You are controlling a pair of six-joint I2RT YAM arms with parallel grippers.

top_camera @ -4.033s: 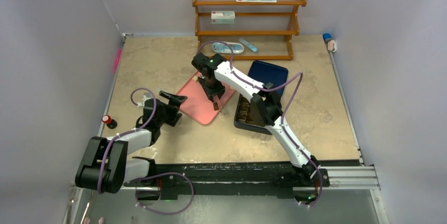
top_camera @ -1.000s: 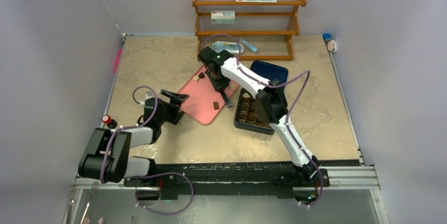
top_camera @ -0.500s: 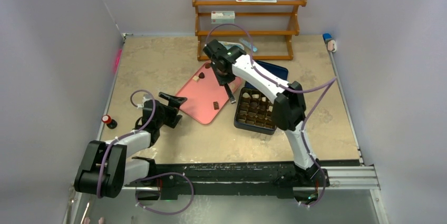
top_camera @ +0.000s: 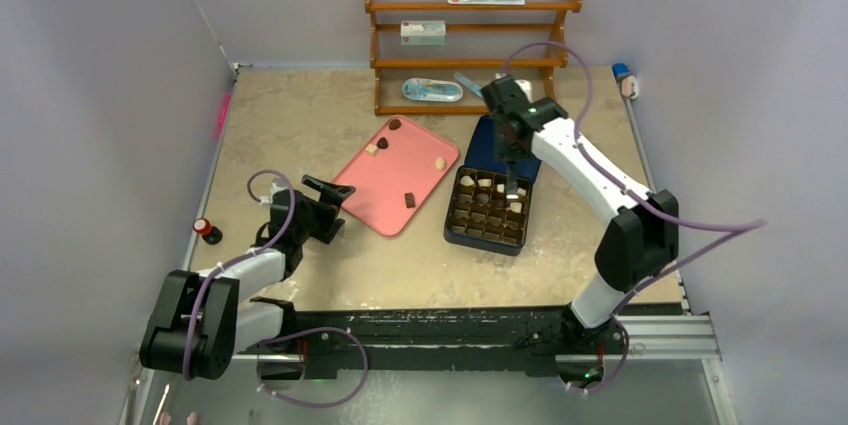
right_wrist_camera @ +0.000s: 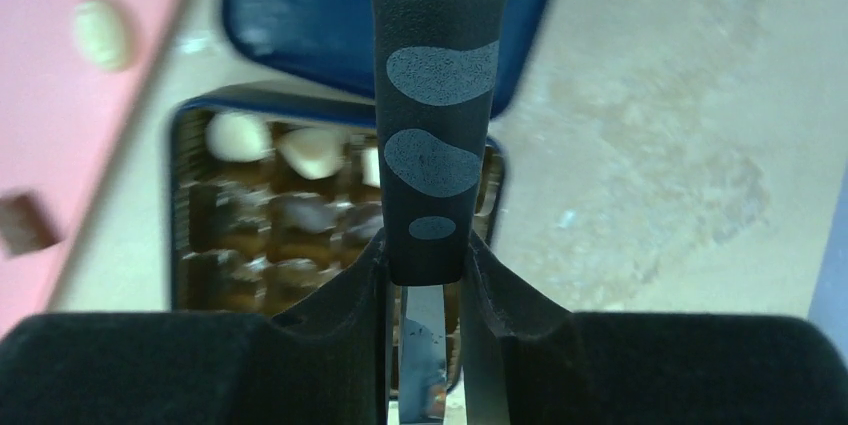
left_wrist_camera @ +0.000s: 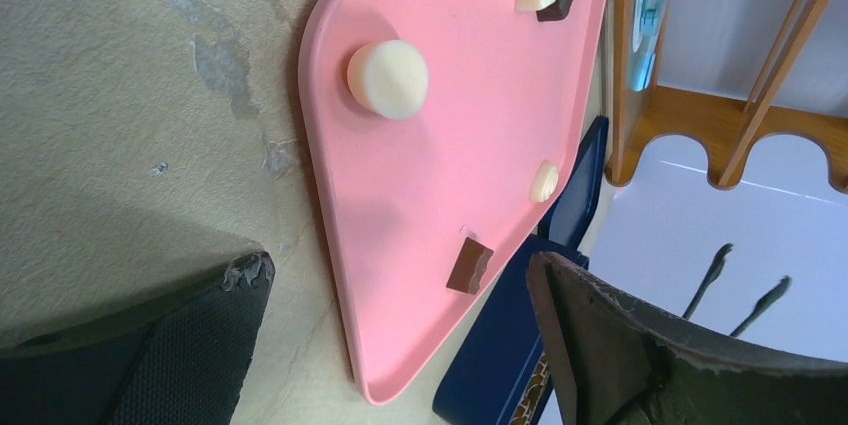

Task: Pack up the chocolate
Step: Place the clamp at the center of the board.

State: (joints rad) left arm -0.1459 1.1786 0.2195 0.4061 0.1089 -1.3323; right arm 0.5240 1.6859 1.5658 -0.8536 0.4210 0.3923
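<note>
Overhead, right claw (top_camera: 510,160): right of centre, above the upper end of the box. It is pinched on a thin black tool (top_camera: 512,183) that points down at the box.
Overhead, left claw (top_camera: 340,207): lower left, over the table (top_camera: 300,115) just off the tray's left edge. Its jaws are spread wide and hold nothing.
Overhead, chocolate (top_camera: 409,200): five loose pieces, dark and cream, show on the pink tray (top_camera: 390,175) at centre. More pieces sit in cells of the box (top_camera: 452,230) just right of the tray.
Overhead, lid (top_camera: 488,145): blue, directly above the box.
Left wrist, left claw (left_wrist_camera: 398,275): one finger in each lower corner, far apart, with tray, table and part of the box between them.
Left wrist, chocolate (left_wrist_camera: 388,78): a round cream piece at upper left of the tray (left_wrist_camera: 450,145). A cream square touches a dark piece at the top edge, and a dark square lies low on the tray.
Right wrist, right claw (right_wrist_camera: 425,265): closed on the tool (right_wrist_camera: 435,95), which runs up mid-frame.
Right wrist, chocolate (right_wrist_camera: 238,135): cream pieces in the box's upper cells, left of the tool. The darker ones below are blurred.
</note>
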